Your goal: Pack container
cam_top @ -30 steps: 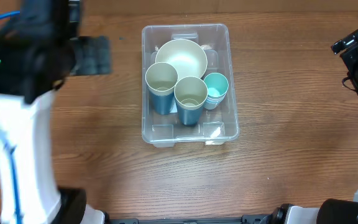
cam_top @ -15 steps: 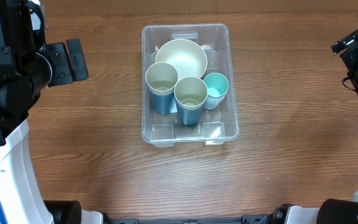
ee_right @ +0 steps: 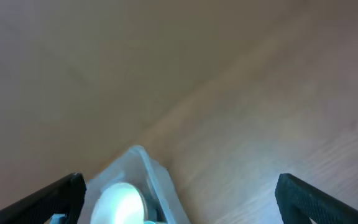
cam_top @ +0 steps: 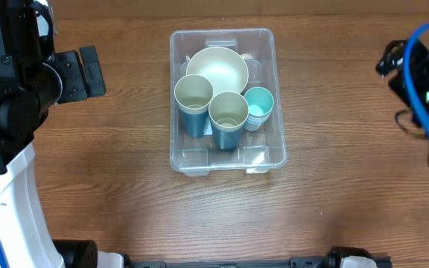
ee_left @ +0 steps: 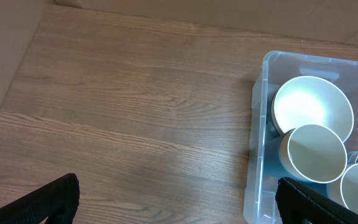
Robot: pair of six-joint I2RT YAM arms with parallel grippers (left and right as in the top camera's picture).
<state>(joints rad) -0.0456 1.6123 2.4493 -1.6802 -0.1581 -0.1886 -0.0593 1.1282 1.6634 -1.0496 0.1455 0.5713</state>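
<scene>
The container (cam_top: 229, 165), a clear rectangular bin, sits mid-table. It holds a cream bowl (cam_top: 217, 71), two blue cups (cam_top: 194, 97) (cam_top: 229, 112) and a small teal cup stack (cam_top: 258, 104). My left gripper (cam_top: 80, 74) hovers to its left, open and empty. The left wrist view shows the left gripper (ee_left: 179, 205) over bare wood, with the container's wall (ee_left: 258, 124) and the bowl (ee_left: 312, 109) at the right. My right gripper (cam_top: 408, 74) is blurred at the far right edge. In the right wrist view the right gripper (ee_right: 182, 199) is open, with a container corner (ee_right: 148, 168) low between its fingers.
Brown wooden tabletop (cam_top: 125, 193) surrounds the bin on all sides. The white left arm column (cam_top: 6, 201) stands at the near left. A blue cable (cam_top: 423, 45) loops over the right arm.
The left arm drew back to the left a second ago and has held still since. The right arm has just shifted and now shows blurred, slightly further left.
</scene>
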